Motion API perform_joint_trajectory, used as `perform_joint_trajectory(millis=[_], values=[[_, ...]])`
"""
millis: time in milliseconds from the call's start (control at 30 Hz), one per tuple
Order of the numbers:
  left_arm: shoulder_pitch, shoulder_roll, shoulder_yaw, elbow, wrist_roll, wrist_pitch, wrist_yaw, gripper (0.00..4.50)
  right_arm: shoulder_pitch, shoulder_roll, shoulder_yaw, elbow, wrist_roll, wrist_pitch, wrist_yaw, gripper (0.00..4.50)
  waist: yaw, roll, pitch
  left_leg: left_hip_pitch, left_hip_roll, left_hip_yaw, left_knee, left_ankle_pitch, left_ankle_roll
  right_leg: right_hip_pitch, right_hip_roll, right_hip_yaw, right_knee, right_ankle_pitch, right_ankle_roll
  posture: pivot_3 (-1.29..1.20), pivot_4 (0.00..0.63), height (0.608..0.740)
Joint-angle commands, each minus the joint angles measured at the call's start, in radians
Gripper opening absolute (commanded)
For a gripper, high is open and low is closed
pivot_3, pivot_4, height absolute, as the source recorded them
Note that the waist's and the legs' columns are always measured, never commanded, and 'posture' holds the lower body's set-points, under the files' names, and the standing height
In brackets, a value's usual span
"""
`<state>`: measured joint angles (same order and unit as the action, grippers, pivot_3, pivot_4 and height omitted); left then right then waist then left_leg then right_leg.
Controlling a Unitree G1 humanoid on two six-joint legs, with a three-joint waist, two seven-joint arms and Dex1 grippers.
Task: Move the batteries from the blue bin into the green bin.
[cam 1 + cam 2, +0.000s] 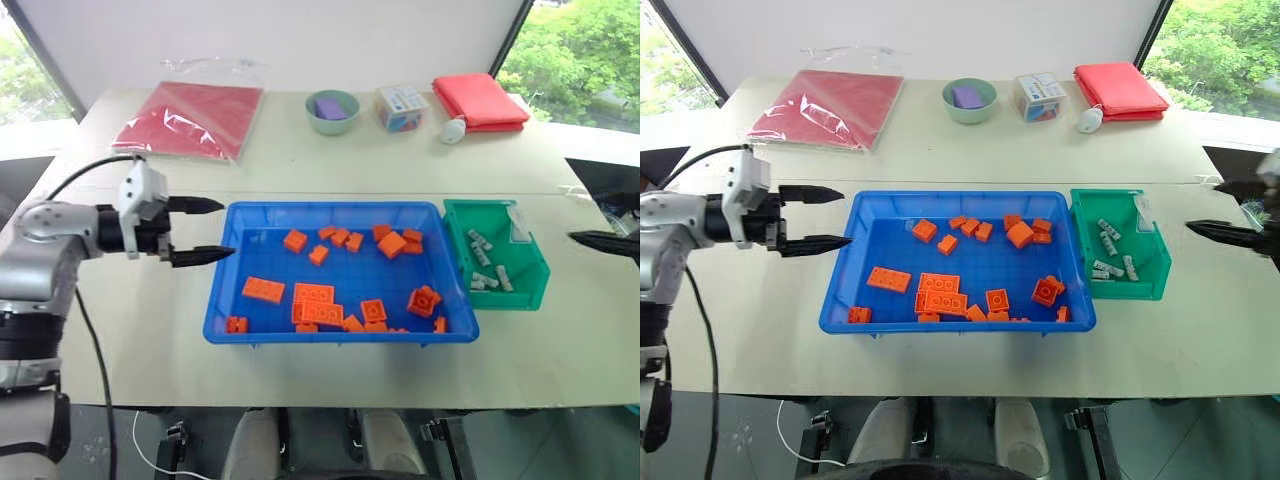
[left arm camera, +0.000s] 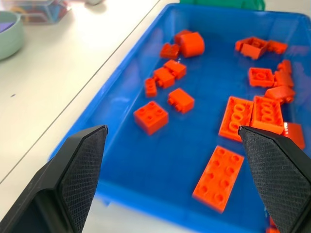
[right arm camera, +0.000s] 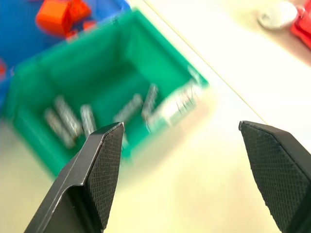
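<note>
Beside the blue bin (image 1: 222, 300), left claw (image 1: 205, 230) wide.

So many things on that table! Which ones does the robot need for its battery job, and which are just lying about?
For the job:
- batteries, lying in the green bin
- blue bin

Just lying about:
- orange bricks in the blue bin
- pale green bowl
- clear box
- red folded cloth
- red bag

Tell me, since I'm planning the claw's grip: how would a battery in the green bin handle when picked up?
The batteries are small smooth cylinders, so probably slippery and apt to roll. They look rigid. Lying close together in the green bin, one may nudge its neighbours.
</note>
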<state>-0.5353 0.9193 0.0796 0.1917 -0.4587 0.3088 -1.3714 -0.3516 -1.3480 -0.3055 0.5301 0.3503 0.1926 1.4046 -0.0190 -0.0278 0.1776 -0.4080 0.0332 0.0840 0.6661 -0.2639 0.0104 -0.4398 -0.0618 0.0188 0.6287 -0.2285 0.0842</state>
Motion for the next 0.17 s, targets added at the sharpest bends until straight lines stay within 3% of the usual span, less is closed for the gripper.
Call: perform_joint_trajectory(millis=[33, 167], values=[[-0.031, 0.062, 0.047, 0.068, 0.015, -0.04, -0.048, 4.5, -0.06, -0.046, 0.044, 0.184, -0.037, -0.062, 0.153, 3.89, -0.005, 0.0, 0.0, 0.0, 0.0, 0.0, 0.0, 0.0, 0.0, 0.0, 0.0, 0.0, 0.0, 0.0, 0.0, 0.0, 0.15, 0.736], [-0.054, 0.099, 0.056, 0.116, 0.027, -0.06, -0.074, 4.5, -0.14, -0.007, 0.086, 0.279, -0.075, -0.126, 0.162, 3.89, -0.013, 0.001, 0.001, 0.0, 0.001, 0.0, 0.0, 0.0, 0.0, -0.001, -0.001, 0.001, 0.001, 0.0, 0.0, 0.0, 0.15, 0.736]])
